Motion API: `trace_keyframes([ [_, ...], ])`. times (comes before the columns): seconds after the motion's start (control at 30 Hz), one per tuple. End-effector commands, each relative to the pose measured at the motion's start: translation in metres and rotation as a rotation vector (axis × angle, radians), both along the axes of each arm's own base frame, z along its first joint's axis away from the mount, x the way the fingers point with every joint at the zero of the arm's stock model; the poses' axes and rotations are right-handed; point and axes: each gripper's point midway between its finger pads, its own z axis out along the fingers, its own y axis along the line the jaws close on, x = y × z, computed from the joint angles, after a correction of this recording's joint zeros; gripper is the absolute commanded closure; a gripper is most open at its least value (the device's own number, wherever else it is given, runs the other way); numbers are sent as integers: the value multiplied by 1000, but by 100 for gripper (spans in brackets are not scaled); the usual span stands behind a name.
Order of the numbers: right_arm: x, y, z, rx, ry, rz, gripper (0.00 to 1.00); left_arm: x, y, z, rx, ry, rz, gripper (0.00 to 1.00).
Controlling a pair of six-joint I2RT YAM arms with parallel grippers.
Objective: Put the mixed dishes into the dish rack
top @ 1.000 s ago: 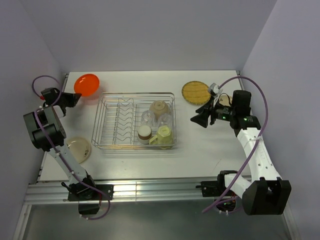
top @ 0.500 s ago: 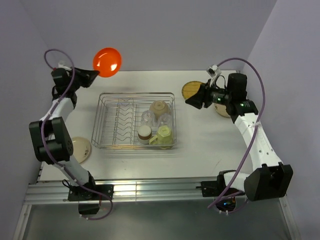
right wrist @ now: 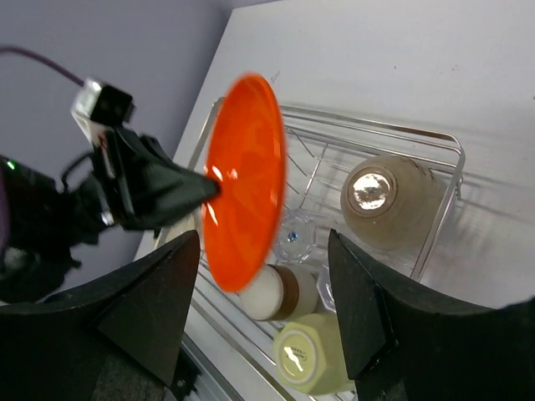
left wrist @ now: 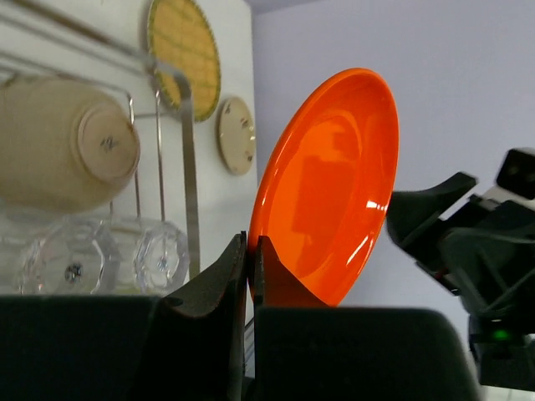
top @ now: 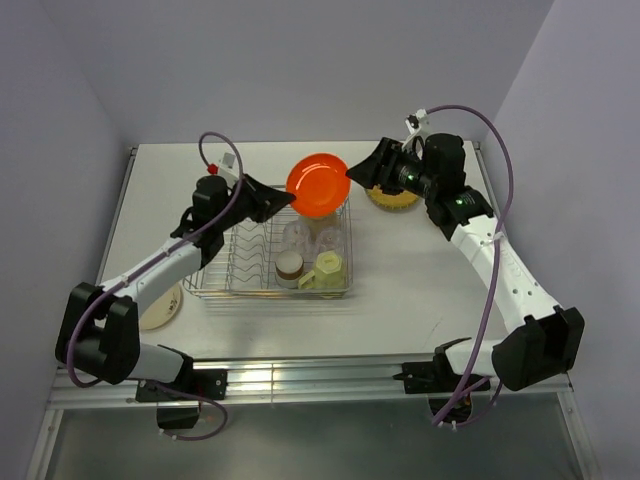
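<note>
Three purple walls point(top: 300, 60); white table point(top: 420, 290) bearing dish rack point(top: 250, 262).

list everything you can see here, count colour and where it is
orange plate: 1, orange, in the air over the rack's far side, held by its rim
rack: 1, silver wire, mid table
bowl: 1, beige, base up, in the rack's far right corner
clear cups: 2, clear, in the rack, right part
brown cup: 1, brown and cream, in the rack, near side
mug: 1, pale green, in the rack's near right corner
woven plate: 1, yellow, table, right of the rack
small plate: 1, cream, table, beside the woven plate
tan plate: 1, tan, table, left of the rack
table: 1, white
left gripper: shut on the orange plate
right gripper: open, beside the orange plate
</note>
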Motion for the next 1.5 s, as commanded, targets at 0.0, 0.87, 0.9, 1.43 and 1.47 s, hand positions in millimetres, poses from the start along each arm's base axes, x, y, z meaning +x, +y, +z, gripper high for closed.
trace_keyframes([
  [0.0,4,-1,23,90,-19,-57,30,-9,-10,10,-27,-37,43,100],
  [0.87,-7,1,-54,32,131,-60,63,-37,-60,1,-28,-56,-33,99],
  [0.9,-6,0,-54,21,119,-59,67,-37,-60,-1,-24,-55,-28,99],
  [1.43,-9,29,7,-112,-238,308,100,-47,0,27,208,-262,164,23],
  [1.47,-8,31,10,-142,-284,336,100,-49,11,19,270,-245,188,22],
])
